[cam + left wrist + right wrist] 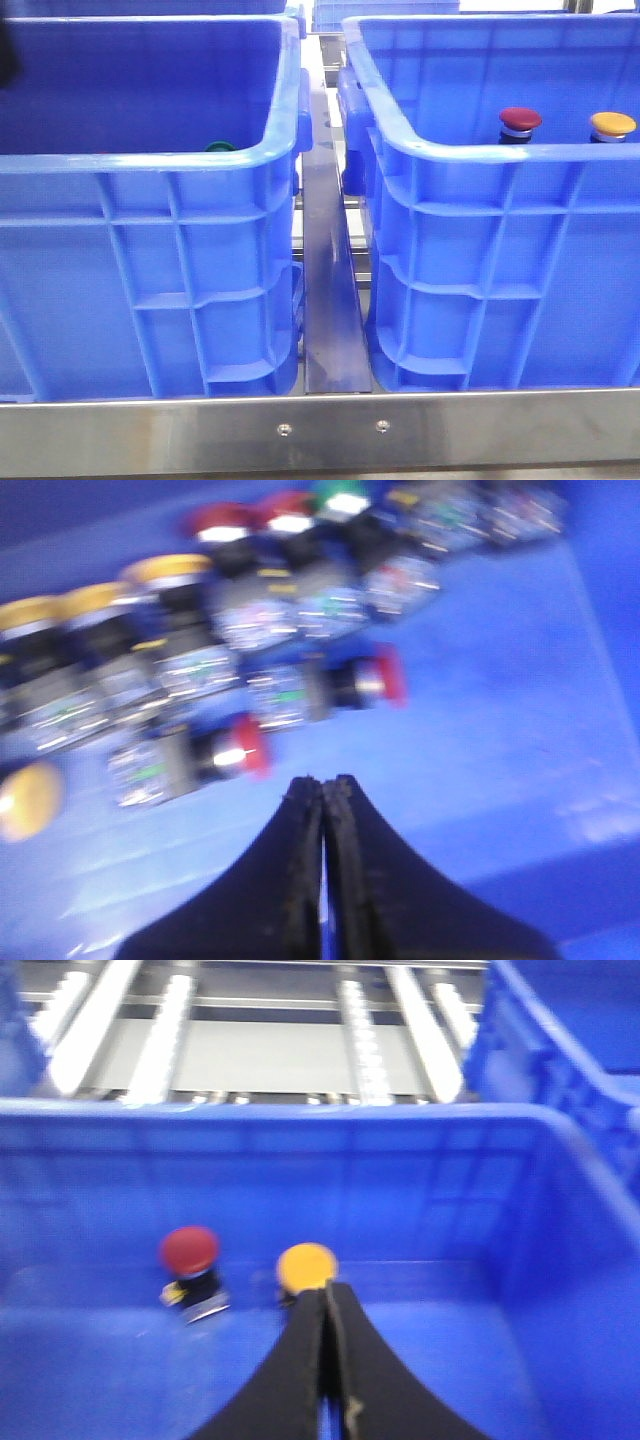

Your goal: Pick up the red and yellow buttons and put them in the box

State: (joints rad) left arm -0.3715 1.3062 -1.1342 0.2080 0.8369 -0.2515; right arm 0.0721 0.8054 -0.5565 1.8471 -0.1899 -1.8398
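The right blue box (pixel 470 150) holds a dark red button (pixel 520 119) and an orange-yellow button (pixel 612 124), both upright. In the right wrist view the red button (pixel 190 1251) and the yellow button (pixel 306 1266) stand on the box floor (pixel 100 1360). My right gripper (pixel 327 1292) is shut and empty, its tips just in front of the yellow button. My left gripper (pixel 322 782) is shut and empty, over the floor of the left crate (pixel 500 730), near a red-capped button (pixel 250 748) lying on its side. Only a dark, blurred part of the left gripper shows in the front view, at the upper left edge.
The left crate (pixel 150 160) holds several more buttons in rows: yellow caps (pixel 165 570), red caps (pixel 220 522), a green cap (pixel 340 495), another red one on its side (pixel 390 673). A metal divider (pixel 328 290) runs between the crates. A steel rail (pixel 320 430) crosses the front.
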